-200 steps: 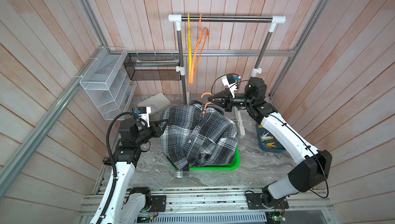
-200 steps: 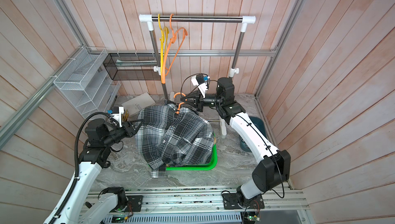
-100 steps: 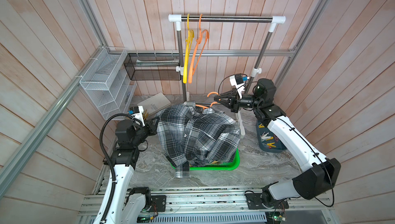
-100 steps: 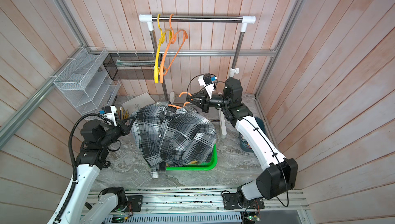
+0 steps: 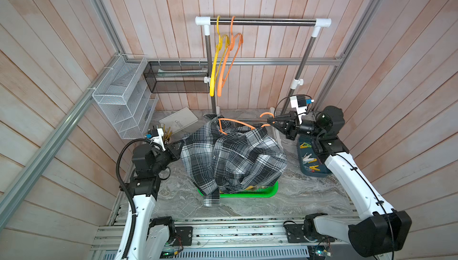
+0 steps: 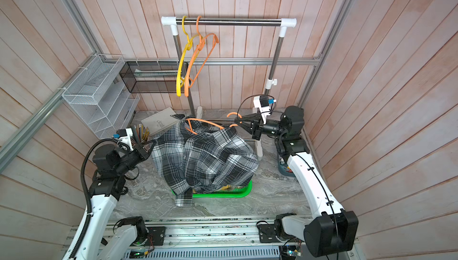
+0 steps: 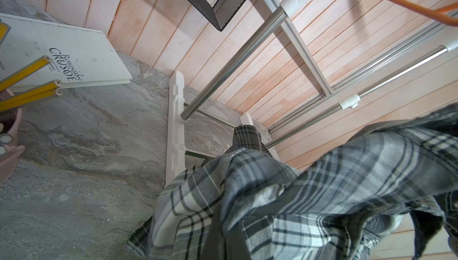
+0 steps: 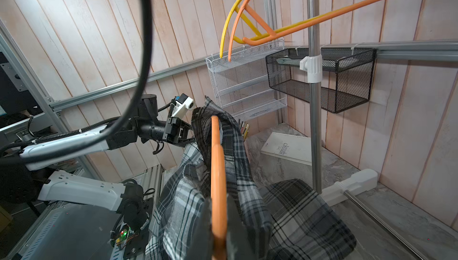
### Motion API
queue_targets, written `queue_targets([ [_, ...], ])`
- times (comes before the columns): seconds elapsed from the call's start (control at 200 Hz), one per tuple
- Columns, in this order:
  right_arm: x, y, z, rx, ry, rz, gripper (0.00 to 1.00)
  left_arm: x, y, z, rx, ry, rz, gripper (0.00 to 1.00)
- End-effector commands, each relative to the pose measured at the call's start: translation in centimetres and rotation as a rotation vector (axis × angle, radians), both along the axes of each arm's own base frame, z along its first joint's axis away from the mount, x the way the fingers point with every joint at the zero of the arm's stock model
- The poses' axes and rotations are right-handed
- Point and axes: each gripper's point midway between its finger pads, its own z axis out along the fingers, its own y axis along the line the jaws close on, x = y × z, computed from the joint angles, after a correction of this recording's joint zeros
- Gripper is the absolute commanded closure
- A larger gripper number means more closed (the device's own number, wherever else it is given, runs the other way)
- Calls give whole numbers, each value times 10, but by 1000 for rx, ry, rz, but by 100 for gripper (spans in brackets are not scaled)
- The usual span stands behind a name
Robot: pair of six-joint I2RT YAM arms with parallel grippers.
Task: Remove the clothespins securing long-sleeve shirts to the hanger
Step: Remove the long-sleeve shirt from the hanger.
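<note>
So the shirt (image 5: 233,162) sits mid-table, draped over the tray (image 5: 247,193), with a hanger (image 5: 238,123) poking out at its back. Behind that stands the rack (image 5: 262,21), two bare hangers (image 5: 219,91) hung near its left end. The book (image 5: 178,122) is back-left, and the bin (image 5: 314,174) with clothespins (image 5: 308,158) in it is off to the right.

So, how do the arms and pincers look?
The left arm and right arm have white shells and black joints. The left pincer and right pincer are black, with two tapered fingers. Each carries a white, blue-tipped camera block. A ribbed black cable loops beside the left arm; thin black wires follow the right.
</note>
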Motion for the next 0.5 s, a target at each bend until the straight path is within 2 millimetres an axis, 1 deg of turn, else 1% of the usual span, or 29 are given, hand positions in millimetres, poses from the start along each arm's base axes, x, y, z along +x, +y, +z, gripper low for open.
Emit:
queue_targets([
  [0.0,-10,-16,23,22,-120,-27,100,6,26,-11,28,33,123,100],
  [0.12,-17,-27,25,35,-146,-42,100,7,36,-8,-2,30,141,100],
  [0.2,-20,-31,27,45,-158,-51,100,7,42,-12,-46,30,155,100],
  [0.275,-23,-33,29,52,-169,-46,100,9,41,-12,-56,22,142,100],
  [0.425,-27,-39,35,58,-194,-45,100,6,37,-2,-42,-8,117,100],
  [0.495,-28,-41,39,59,-208,-42,100,6,40,-3,-26,2,132,100],
])
